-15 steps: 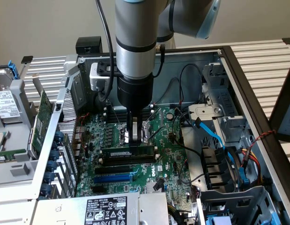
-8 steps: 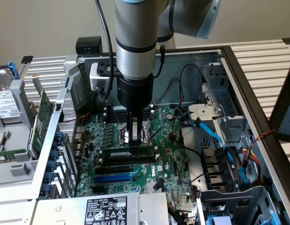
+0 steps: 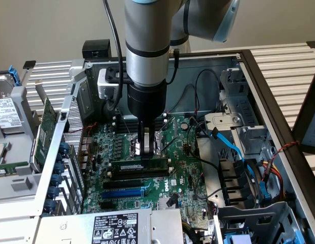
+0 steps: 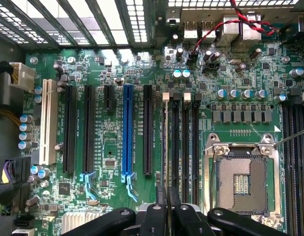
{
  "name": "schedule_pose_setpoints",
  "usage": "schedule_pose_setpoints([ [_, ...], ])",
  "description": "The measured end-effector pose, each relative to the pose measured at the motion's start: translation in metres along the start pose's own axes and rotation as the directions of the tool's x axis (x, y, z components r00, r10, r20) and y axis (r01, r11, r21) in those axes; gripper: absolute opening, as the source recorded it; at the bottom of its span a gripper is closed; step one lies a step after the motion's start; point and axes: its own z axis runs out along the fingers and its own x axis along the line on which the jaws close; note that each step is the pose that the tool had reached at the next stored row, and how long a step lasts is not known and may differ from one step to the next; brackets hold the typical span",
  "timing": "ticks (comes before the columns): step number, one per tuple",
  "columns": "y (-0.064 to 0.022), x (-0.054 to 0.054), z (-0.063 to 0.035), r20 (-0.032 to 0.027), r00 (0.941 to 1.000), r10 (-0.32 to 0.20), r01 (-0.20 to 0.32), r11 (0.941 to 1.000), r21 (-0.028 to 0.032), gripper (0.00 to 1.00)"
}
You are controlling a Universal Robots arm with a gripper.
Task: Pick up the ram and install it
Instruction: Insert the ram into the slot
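The ram (image 3: 139, 165), a narrow green stick with a white label, stands upright along a black memory slot on the motherboard (image 3: 185, 168) inside the open PC case. My gripper (image 3: 145, 151) comes straight down onto the middle of its top edge, fingers shut on it. In the wrist view the ram (image 4: 165, 147) shows edge-on as a thin line running away from my gripper (image 4: 167, 204), in the slot closest to the expansion slots. Beside it lie three bare black memory slots (image 4: 186, 147). Whether the stick is pressed fully home I cannot tell.
The open CPU socket (image 4: 240, 182) lies just past the memory slots. A blue expansion slot (image 4: 127, 132) and black ones sit on the other side. Blue cables (image 3: 231, 145) and drive bays fill the exterior view's right. A power supply (image 3: 116, 229) is at the front, and a green card (image 3: 45, 132) stands outside the case.
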Motion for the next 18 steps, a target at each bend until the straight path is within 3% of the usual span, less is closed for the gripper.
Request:
schedule_pose_setpoints([
  [18,0.002,-0.0013,0.0027,0.0004,1.0,0.004,-0.004,1.0,0.0025,0.13],
])
